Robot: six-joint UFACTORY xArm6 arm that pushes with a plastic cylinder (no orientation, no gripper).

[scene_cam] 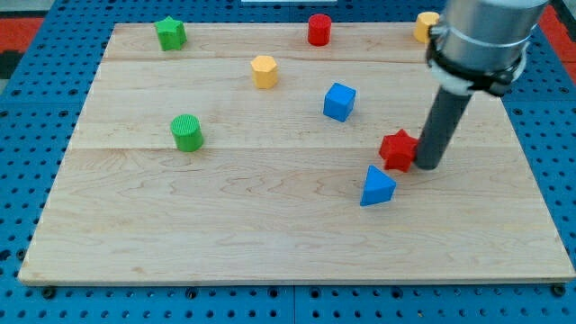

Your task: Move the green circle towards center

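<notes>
The green circle (pixel 187 132) is a small ribbed green cylinder standing on the wooden board (pixel 225 216) at the view's left, about mid height. My tip (pixel 427 166) is far off at the view's right, right beside the red star-shaped block (pixel 398 149), touching or nearly touching its right side. The dark rod rises from the tip to the grey arm head (pixel 481 36) at the view's top right.
A blue triangle (pixel 377 186) lies just below the red star. A blue cube (pixel 339 101) and a yellow hexagon (pixel 264 71) sit in the upper middle. A green star (pixel 170 33), a red cylinder (pixel 319 29) and a yellow block (pixel 426 25) line the top edge.
</notes>
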